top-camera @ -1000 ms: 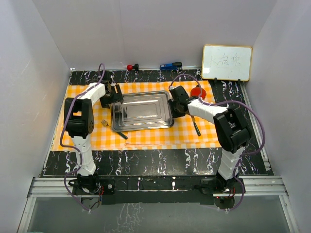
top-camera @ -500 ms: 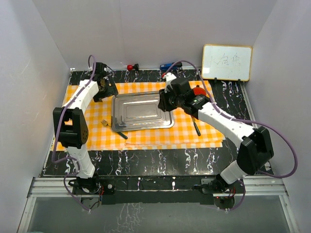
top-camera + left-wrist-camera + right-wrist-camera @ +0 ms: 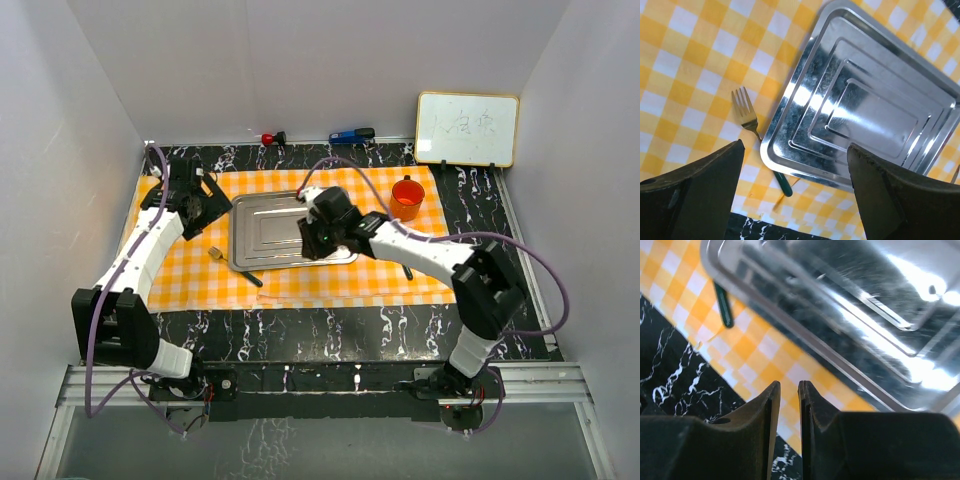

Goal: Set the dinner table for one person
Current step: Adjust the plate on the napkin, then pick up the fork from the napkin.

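The dinner table (image 3: 330, 335) is black with white veins and carries an orange-and-white checked cloth (image 3: 180, 275). On the cloth lies a steel tray (image 3: 280, 232). A fork (image 3: 216, 254) with a green handle lies at the tray's front-left corner, and an orange cup (image 3: 407, 197) stands to the tray's right. My left gripper (image 3: 203, 203) hovers left of the tray, open wide and empty. In its wrist view the fork (image 3: 744, 107) and tray (image 3: 865, 105) lie ahead. My right gripper (image 3: 314, 240) hangs over the tray's right front; its jaws (image 3: 789, 385) stand a narrow slit apart, holding nothing.
A dark-handled utensil (image 3: 404, 263) lies on the cloth right of the tray. A whiteboard (image 3: 467, 128) leans on the back wall at the right. A red-topped item (image 3: 268, 138) and a blue marker (image 3: 352, 135) lie along the table's back edge. White walls close in both sides.
My right gripper moved left from the tray's right edge to over its right front part. My left arm swung outward to the left, and its jaws opened a little wider.
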Tool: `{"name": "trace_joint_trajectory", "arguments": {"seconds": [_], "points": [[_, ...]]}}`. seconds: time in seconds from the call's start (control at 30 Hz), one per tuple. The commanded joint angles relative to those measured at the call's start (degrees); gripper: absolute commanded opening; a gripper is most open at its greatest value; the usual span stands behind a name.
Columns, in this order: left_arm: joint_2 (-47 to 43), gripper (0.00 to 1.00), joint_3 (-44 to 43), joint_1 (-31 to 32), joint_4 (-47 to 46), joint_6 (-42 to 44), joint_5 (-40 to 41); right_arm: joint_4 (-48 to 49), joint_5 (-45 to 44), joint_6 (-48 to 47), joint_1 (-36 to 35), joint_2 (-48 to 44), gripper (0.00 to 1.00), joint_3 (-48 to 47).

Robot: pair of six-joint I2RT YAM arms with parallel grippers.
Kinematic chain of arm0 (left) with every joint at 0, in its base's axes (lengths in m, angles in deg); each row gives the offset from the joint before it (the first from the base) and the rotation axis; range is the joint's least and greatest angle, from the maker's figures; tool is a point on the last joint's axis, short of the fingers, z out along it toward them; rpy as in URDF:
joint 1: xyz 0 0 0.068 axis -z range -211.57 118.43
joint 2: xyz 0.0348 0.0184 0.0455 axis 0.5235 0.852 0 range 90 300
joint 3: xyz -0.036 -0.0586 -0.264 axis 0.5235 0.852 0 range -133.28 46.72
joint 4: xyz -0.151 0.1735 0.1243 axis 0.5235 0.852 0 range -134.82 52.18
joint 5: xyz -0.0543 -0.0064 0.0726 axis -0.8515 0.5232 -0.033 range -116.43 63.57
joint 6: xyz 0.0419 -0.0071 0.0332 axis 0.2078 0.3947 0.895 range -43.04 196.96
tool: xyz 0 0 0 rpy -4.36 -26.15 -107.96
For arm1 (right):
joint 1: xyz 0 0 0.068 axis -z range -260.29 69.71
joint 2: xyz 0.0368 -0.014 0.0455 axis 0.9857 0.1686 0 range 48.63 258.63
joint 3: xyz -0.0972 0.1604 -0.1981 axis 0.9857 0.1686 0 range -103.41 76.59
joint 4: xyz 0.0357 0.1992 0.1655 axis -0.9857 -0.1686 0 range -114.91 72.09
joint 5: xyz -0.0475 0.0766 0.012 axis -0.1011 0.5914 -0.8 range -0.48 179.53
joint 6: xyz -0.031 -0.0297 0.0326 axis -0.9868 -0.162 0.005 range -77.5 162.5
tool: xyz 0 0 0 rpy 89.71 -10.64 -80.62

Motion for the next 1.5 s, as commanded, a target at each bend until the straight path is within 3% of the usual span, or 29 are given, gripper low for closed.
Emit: {"name": "trace_joint_trajectory", "arguments": {"seconds": [0.0, 0.37, 0.57, 0.8, 0.87, 1.0, 1.47], "points": [[-1.9, 0.84, -3.1, -0.4, 1.8, -1.1, 4.1, 3.9, -0.4, -1.1, -8.3, 5.5, 0.21, -4.0], [-2.1, 0.91, -1.9, -3.8, -1.6, 1.3, -2.4, 2.4, -12.5, -2.9, -18.5, 15.2, 0.25, -11.5], [-3.8, 0.99, -0.7, -4.2, -2.9, 4.2, -3.8, 1.2, -15.9, -4.5, -19.2, 19.7, 0.28, -17.8], [-7.9, 0.99, 1.7, -4.8, -6.1, 6.7, -3.6, -1.2, -17.2, -5.1, -19.9, 26.5, 0.31, -25.7], [-8.3, 0.99, 1.6, -4.9, -5.6, 7.2, -2.9, -1.5, -17.1, -4.5, -19.9, 27.9, 0.41, -26.3], [-7.6, 0.99, 1.5, -5.2, -4.7, 7.1, -1.7, -0.4, -16.0, -3.8, -19.9, 28.3, 0.36, -26.0], [-6.2, 0.99, 2.4, -5.4, -5.5, 6.4, -2.7, 3.7, -14.5, -2.2, -19.9, 30.8, 0.37, -25.9]]}}
